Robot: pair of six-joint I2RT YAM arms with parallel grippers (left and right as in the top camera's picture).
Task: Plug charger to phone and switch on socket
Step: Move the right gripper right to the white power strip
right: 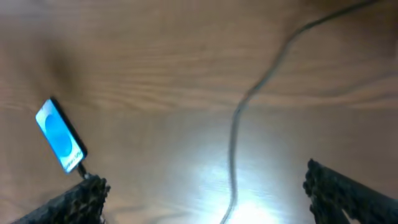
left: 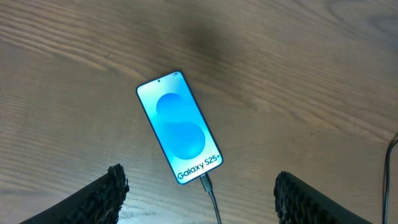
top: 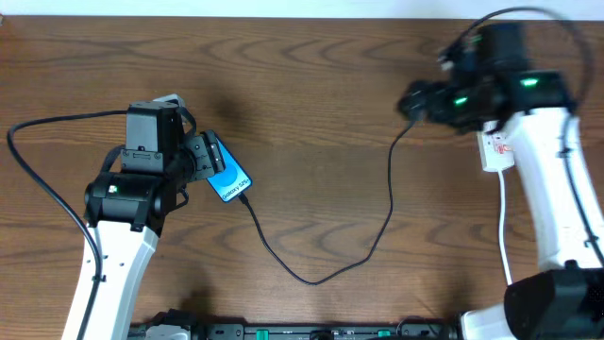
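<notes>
The overhead view is evenly lit and fairly sharp, with faint soft shadows on the counter. The left wrist view is crisp, and the phone screen glows bright. The right wrist view is blurred throughout, the charger smeared, with white glare at lower centre.

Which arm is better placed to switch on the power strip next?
Right. The power strip lies just under the right arm; the left arm hangs over the phone, far from it.
</notes>
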